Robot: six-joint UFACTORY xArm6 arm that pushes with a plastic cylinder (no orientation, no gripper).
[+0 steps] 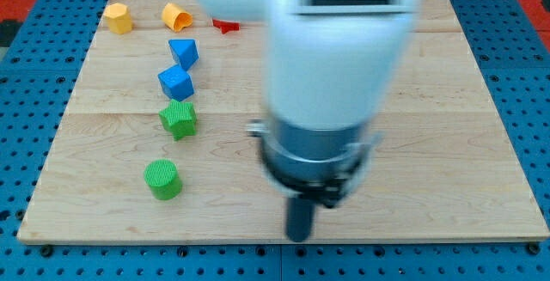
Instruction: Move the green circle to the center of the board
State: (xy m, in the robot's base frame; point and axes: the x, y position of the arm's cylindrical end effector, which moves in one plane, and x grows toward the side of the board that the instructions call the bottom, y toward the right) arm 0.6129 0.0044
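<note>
The green circle [162, 179] is a short green cylinder at the lower left of the wooden board [447, 143]. My tip [298, 236] is near the view's bottom edge of the board, well to the right of the green circle and a little lower. It touches no block. The arm's white body hides the upper middle of the board.
A green star [179, 119] sits just above the green circle. Above it lie a blue block [176, 82] and a blue triangle-like block [183, 53]. A yellow block [119, 17], an orange-yellow block [176, 15] and a small red block [225, 26] line the top left.
</note>
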